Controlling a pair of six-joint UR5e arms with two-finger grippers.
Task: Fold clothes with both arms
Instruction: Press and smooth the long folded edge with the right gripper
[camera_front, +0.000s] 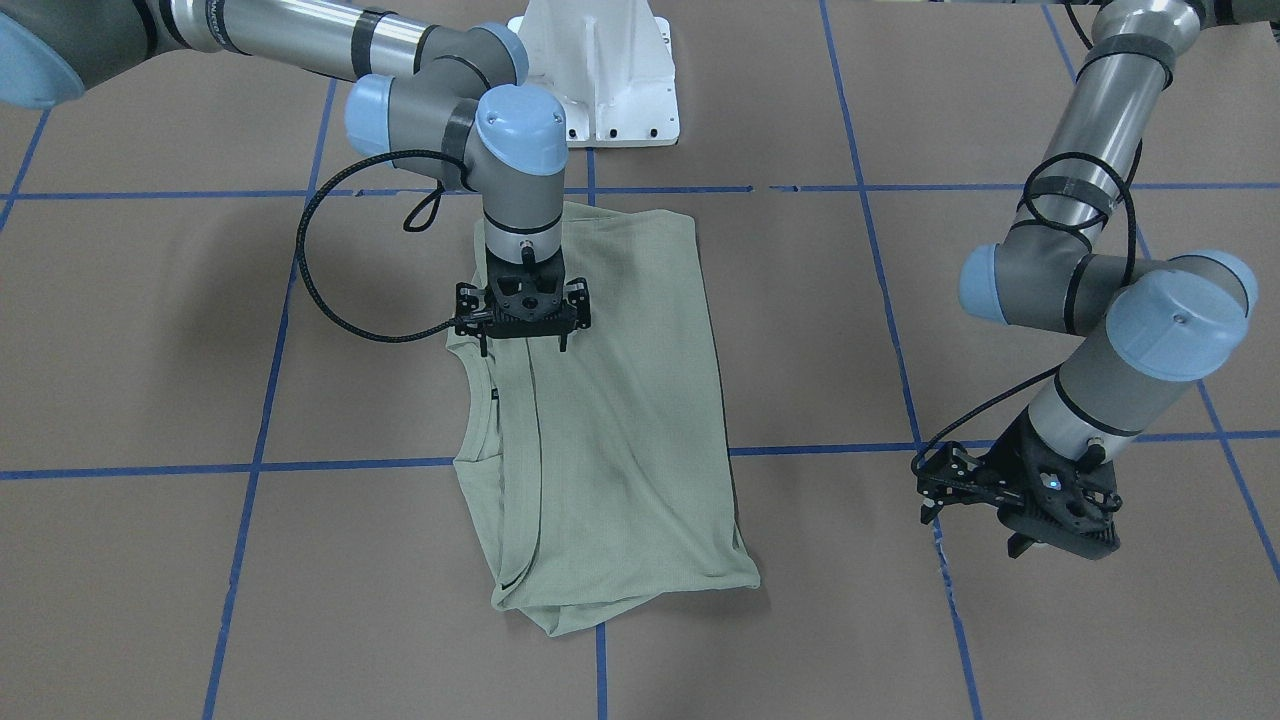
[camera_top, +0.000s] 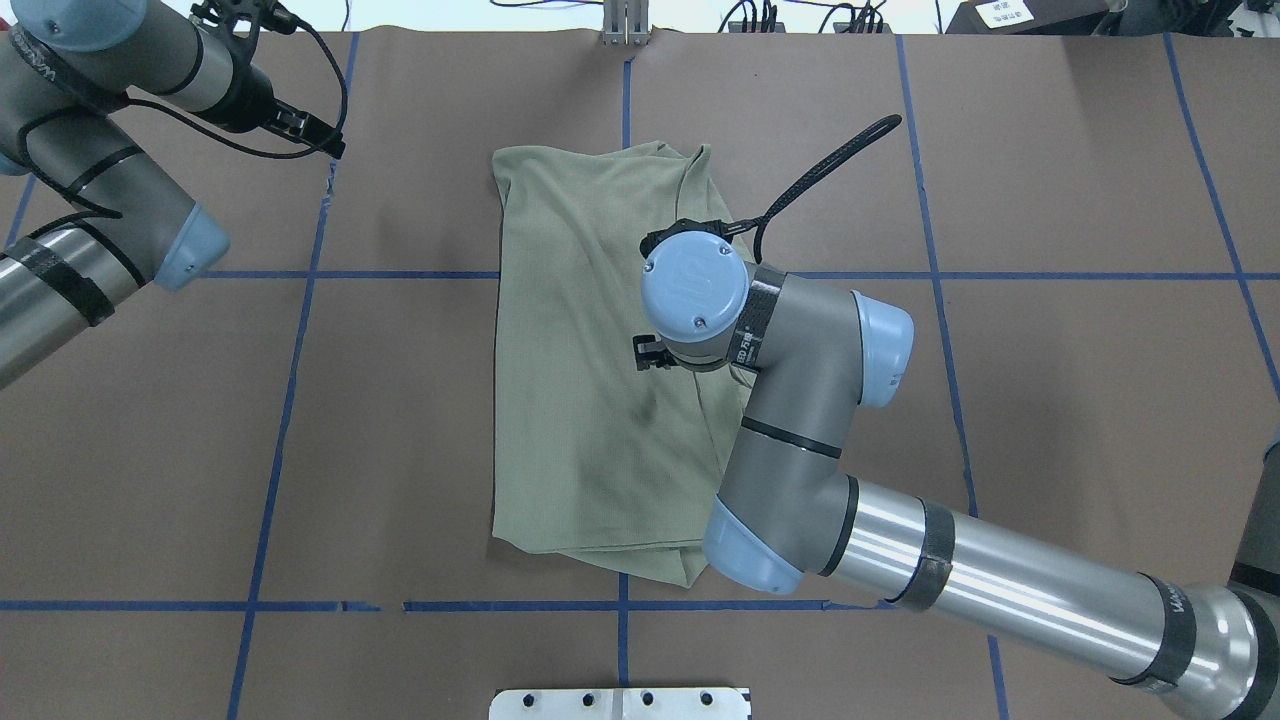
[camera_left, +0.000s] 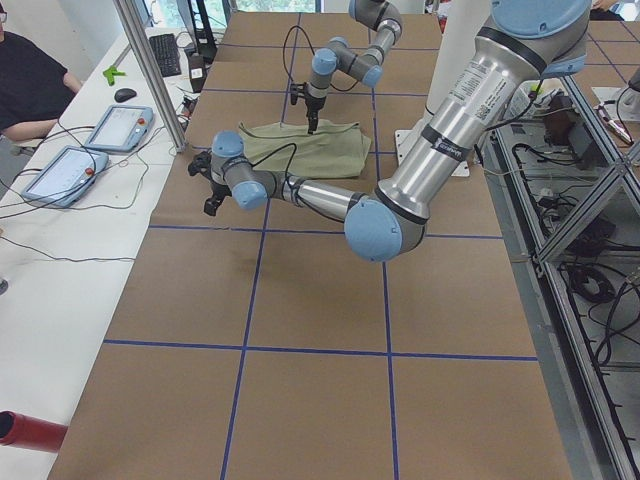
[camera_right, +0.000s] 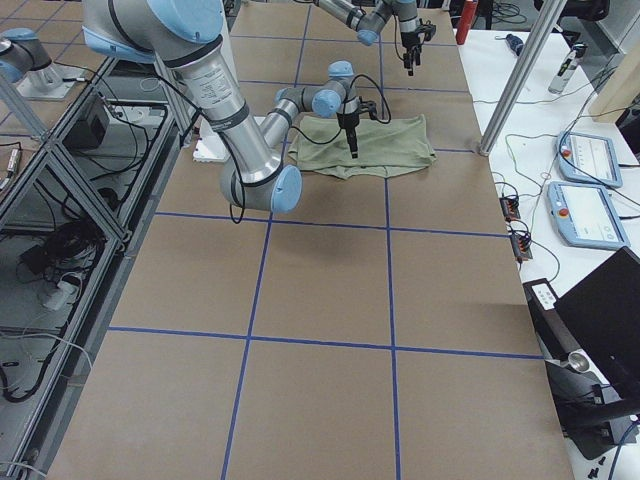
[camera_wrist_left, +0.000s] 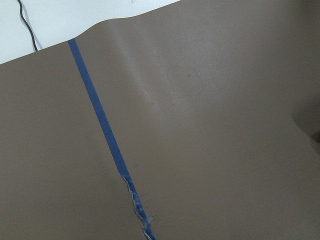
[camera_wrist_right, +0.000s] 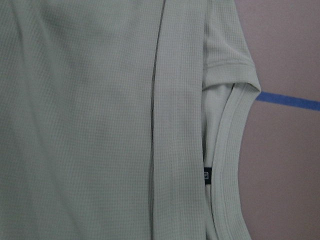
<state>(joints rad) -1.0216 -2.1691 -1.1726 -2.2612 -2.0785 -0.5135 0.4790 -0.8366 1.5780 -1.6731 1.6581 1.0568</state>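
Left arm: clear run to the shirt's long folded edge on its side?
Probably yes. Only bare table lies between the left gripper and that edge of the shirt; the right gripper hangs over the collar side.

One shirt (camera_front: 620, 420), two arms (camera_front: 300, 40) (camera_front: 1090, 170) (one hand (camera_front: 522, 345) (camera_front: 975, 530) apiece), two teach pendants (camera_left: 118, 128) (camera_left: 62, 175), one person (camera_left: 30, 85).

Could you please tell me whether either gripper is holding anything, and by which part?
Nothing is held. The right gripper stands open over the shirt near its collar; the left gripper is open over bare table.
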